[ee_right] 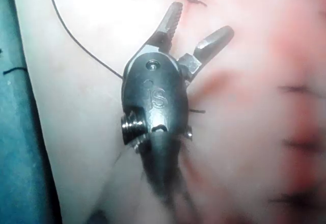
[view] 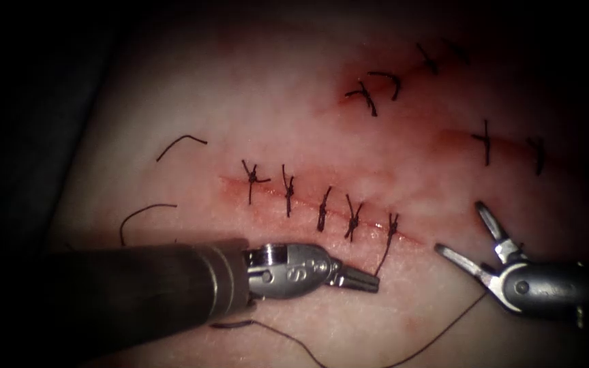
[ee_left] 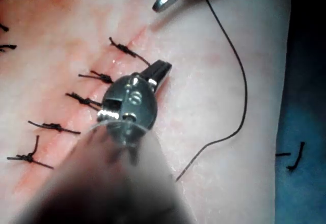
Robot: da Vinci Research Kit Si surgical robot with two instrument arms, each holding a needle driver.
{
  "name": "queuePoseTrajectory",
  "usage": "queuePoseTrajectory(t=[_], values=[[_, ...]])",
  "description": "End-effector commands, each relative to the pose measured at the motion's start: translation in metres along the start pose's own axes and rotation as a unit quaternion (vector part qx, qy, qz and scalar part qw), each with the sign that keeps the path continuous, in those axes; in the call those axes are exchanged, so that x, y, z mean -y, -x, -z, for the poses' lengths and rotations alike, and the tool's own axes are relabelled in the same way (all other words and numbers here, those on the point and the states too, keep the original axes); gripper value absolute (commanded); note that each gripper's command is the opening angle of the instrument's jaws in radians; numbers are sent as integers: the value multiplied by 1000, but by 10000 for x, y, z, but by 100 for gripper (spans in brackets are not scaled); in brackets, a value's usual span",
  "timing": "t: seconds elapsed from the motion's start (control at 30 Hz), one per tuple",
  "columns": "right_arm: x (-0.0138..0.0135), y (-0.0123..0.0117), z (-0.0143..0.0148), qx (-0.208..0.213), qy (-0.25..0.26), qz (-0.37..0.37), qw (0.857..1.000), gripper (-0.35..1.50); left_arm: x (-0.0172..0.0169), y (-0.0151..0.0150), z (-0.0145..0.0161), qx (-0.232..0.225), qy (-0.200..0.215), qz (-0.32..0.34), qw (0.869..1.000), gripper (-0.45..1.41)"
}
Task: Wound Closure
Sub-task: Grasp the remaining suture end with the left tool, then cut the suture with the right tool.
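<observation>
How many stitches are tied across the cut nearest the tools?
5 stitches cross the cut, left to right: first, second, third, fourth, fifth beside the left tool. Farther cuts carry their own stitches.

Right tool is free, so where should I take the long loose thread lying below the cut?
Probably the bare stretch just below the open, empty right tool, coming from above: there the thread lies flat on the tissue, apart from the stitches. The left tool is shut on the last stitch tail.

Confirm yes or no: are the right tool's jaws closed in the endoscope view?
No. The right tool has its jaws spread wide apart over the tissue, gripping nothing.
</observation>
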Motion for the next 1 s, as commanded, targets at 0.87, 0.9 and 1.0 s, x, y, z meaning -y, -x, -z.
queuePoseTrajectory(t=[0.87, 0.9, 1.0], values=[[67, 16, -92, -35, -48, 147, 987, 137, -8, -26, -2, 1, -16, 10, 1000, -45], [67, 16, -94, -36, -49, 146, 987, 137, -8, -26, -2, 2, -15, 10, 1000, -45], [67, 17, -97, -39, -50, 151, 986, 135, -8, -27, -2, 4, -14, 10, 1000, -45]])
